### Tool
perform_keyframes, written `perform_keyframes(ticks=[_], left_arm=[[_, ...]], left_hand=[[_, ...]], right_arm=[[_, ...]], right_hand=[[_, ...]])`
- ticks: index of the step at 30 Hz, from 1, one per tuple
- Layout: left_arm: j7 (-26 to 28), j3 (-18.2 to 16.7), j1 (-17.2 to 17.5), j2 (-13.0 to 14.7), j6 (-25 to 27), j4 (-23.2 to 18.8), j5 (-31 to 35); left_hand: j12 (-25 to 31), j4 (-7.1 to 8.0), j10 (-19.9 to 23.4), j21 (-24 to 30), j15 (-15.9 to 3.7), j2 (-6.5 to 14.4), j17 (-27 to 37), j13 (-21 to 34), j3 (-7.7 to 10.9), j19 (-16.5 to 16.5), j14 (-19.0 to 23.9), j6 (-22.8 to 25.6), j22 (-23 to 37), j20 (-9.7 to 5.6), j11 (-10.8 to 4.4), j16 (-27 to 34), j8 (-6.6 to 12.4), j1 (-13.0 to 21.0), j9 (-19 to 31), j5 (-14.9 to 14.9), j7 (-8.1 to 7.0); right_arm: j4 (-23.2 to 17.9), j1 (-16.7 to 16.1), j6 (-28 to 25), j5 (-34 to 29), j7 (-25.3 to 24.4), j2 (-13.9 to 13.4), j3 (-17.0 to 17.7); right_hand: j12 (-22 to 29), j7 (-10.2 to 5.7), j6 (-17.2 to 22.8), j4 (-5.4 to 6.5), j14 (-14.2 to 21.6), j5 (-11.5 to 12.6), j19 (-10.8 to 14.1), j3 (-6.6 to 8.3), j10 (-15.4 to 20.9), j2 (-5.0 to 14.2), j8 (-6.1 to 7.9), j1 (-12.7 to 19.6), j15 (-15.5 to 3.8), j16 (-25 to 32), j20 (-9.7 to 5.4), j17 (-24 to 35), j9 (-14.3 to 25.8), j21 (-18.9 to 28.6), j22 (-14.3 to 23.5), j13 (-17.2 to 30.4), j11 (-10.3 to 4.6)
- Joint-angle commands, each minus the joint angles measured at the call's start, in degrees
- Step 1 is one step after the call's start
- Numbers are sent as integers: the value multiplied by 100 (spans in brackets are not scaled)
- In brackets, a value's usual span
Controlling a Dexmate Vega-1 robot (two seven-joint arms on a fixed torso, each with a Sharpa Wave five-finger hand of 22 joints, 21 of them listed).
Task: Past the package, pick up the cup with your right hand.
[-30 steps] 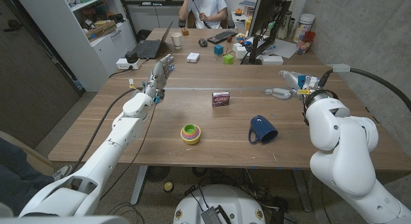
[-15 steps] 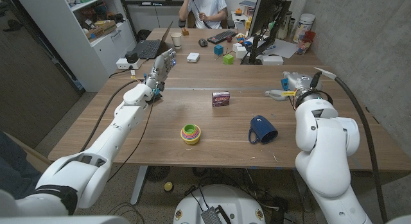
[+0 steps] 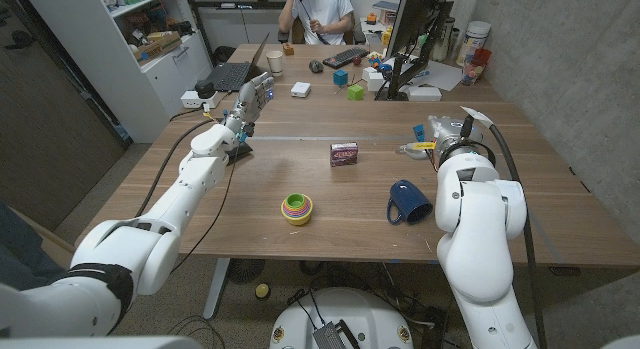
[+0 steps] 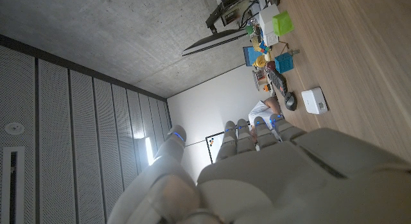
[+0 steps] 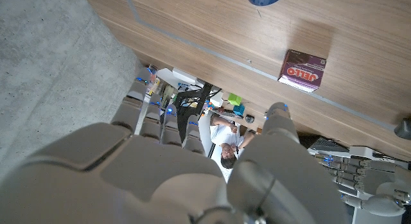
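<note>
The robot's right hand point(image 3: 432, 134) hovers above the counter point(image 3: 200, 204) near its right edge, toward the far side. Its fingers point(image 5: 151, 115) are straight and apart from the thumb, so the hand is wide and holds nothing.

Toward the counter's near edge from that hand lies the cup point(image 3: 408, 202), dark blue and tipped on its side, well apart from the hand. Near the counter's middle stands the package point(image 3: 344, 154), a small purple box. A stack of bright nested rings point(image 3: 296, 208) sits nearer the near edge.

The left hand point(image 3: 250, 104) is raised over the far left part of the counter, fingers straight, grasping nothing.

The step in hand appears to be the reach toward the cup. To do it well, the right hand would probably need to swing over the cup, turn palm-down, lower slowly, then wrap the rounded body rather than the handle, since a cup on its side may roll.
</note>
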Motion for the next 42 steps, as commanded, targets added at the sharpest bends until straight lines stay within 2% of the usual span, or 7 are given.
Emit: perform_keyframes(ticks=[1, 14, 25, 26, 30, 31, 42], left_arm=[[-26, -116, 73, 18, 80, -82, 7], [18, -67, 127, 11, 155, -224, 61], [115, -50, 220, 62, 253, -428, 63], [115, -50, 224, 63, 260, -431, 57], [137, -46, 244, 76, 275, -462, 57], [136, -45, 246, 83, 276, -466, 58], [172, -45, 211, 100, 283, -412, 63]], left_hand=[[24, -18, 22, 15, 19, 52, 14, 27, 18, -8, 15, 22, 15, 64, -26, 13, 15, -4, 29, 22, -12], [22, -21, 23, 18, 10, 60, 15, 28, 24, -8, 13, 26, 16, 82, -20, 12, 14, 0, 29, 23, -12], [22, -28, 30, 25, 29, 70, 13, 28, 33, 4, 23, 40, 16, 39, 29, 15, 18, 11, 29, 26, 15], [21, -29, 26, 24, 28, 71, 13, 28, 34, 2, 22, 36, 16, 37, 39, 14, 16, 12, 29, 27, 18], [19, -31, 24, 25, 35, 74, 12, 28, 37, 3, 26, 39, 16, 32, 38, 15, 17, 16, 29, 28, 21], [20, -32, 25, 24, 35, 75, 12, 28, 37, 1, 24, 41, 16, 39, 39, 14, 17, 17, 30, 28, 17], [24, -41, 43, 22, 35, 81, 11, 28, 45, -7, 33, 64, 16, 69, 25, 15, 23, 29, 30, 31, 11]], right_arm=[[-103, -49, 408, -348, 299, 177, -176], [-179, -152, 585, -325, 606, 201, -187], [76, 56, 653, -305, 1070, 321, -142], [89, 73, 654, -264, 1086, 315, -130], [146, 164, 694, -191, 1283, 305, -78], [154, 203, 736, -150, 1398, 304, -48], [494, 428, 593, -301, 1822, 371, -29]], right_hand=[[-27, -13, -114, -15, -53, 60, 87, -33, -76, -59, -12, 34, 15, -35, 16, 25, 30, 39, 8, 17, 46], [-33, 19, -291, -44, -116, 120, 165, -128, -149, -210, -24, 84, 15, -63, 18, 25, 31, 35, 6, 19, 70], [-48, 41, -413, -9, -141, 163, 218, -255, -243, -322, -33, 8, 15, -69, 19, 32, 31, 28, 5, 20, 75], [-28, 35, -450, 44, -165, 200, 258, -391, -245, -413, -16, -114, 15, -74, 22, 34, 30, 20, 4, 20, 82], [-22, 84, -465, 75, -159, 234, 292, -486, -257, -442, -5, -191, 14, -67, 20, 40, 30, 18, 4, 19, 77], [-13, 90, -474, 106, -143, 278, 339, -617, -260, -477, 8, -294, 13, -58, 19, 41, 29, 18, 4, 17, 76], [-6, 292, -381, 158, -91, 403, 475, -950, -262, -478, 66, -514, 14, -40, 21, 45, 22, 20, 6, -8, 81]])
